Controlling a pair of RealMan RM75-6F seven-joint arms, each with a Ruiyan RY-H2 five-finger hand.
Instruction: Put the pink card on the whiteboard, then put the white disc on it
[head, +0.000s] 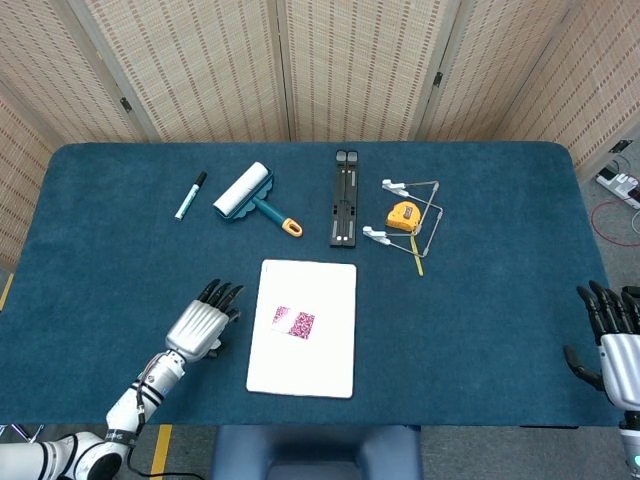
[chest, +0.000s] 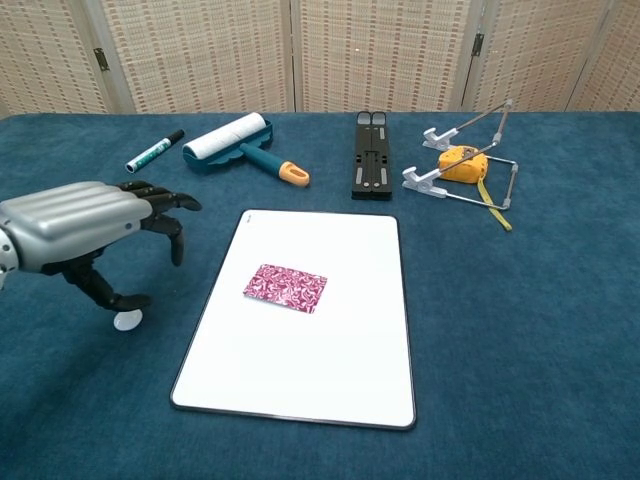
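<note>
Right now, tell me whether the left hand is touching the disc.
Cannot tell. In the chest view the left hand is over the disc, its thumb tip overlapping the disc's edge; no gap or contact shows plainly. The head view hides part of the disc.

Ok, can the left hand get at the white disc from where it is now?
Probably yes. The left hand hangs open right over the white disc on the cloth beside the whiteboard, fingers apart and empty, with nothing between them.
</note>
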